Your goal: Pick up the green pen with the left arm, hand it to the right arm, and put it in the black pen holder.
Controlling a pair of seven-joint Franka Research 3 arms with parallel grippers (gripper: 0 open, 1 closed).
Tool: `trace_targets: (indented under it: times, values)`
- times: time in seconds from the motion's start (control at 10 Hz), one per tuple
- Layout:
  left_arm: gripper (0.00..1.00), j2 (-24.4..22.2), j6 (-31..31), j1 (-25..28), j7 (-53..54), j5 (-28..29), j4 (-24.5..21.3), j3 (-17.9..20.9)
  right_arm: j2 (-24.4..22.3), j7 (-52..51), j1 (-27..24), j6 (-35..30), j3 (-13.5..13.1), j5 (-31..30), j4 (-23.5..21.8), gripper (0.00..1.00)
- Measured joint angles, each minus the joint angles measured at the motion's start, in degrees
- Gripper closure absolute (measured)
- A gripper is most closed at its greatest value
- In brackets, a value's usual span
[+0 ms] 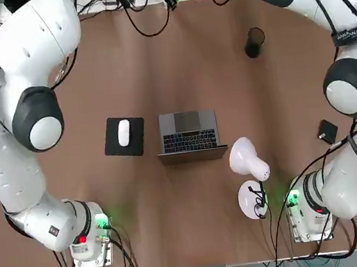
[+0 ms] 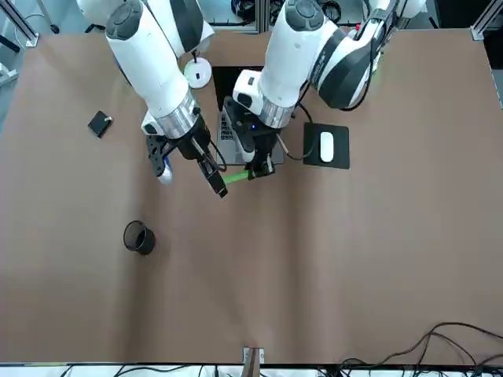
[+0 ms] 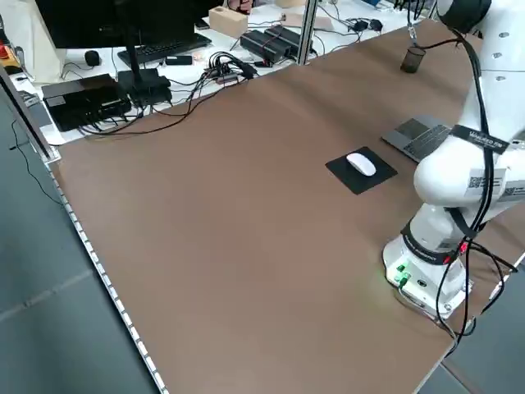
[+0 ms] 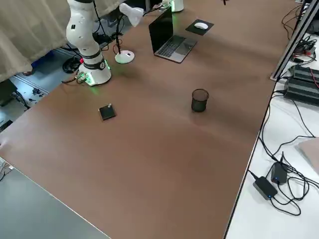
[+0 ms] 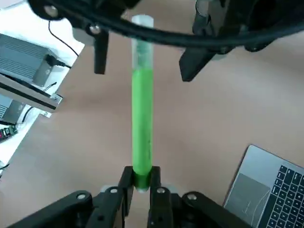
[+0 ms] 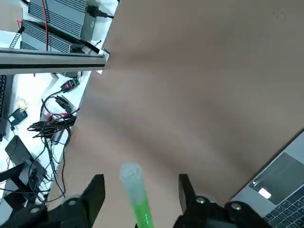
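Left pincer is clenched on one end of the green pen, held in the air above the middle of the desk. Right pincer is spread wide, one finger either side of the pen's clear-capped free end, not touching it. The black pen holder stands upright, well apart, nearer the desk's far right corner.

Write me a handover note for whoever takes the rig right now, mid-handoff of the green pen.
Left gripper: shut on the green pen, held above the table.
Right gripper: jaws open, straddling the pen's clear tip, not yet closed.
Black pen holder: empty as far as visible, on the robot's right side of the table.
Done: pickup.
Left: right closes, left releases, pen goes into holder.
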Motion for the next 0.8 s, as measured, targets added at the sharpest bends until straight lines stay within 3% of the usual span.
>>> trace_targets:
  times: [0.3,0.6,0.8]
  values:
    - [0.82,0.21,0.06,-0.23,0.0,0.0,0.03,-0.05,0.0,0.91,0.0,0.03,-0.01,0.0,0.41,0.41]
    - [0.82,0.21,0.06,-0.31,0.0,0.01,0.29,-0.05,0.18,1.0,0.0,0.03,-0.02,0.0,0.44,0.41]
    - [0.82,0.22,0.06,-0.31,0.0,0.01,0.31,-0.03,0.38,1.02,0.0,0.03,-0.06,-0.01,0.44,0.48]
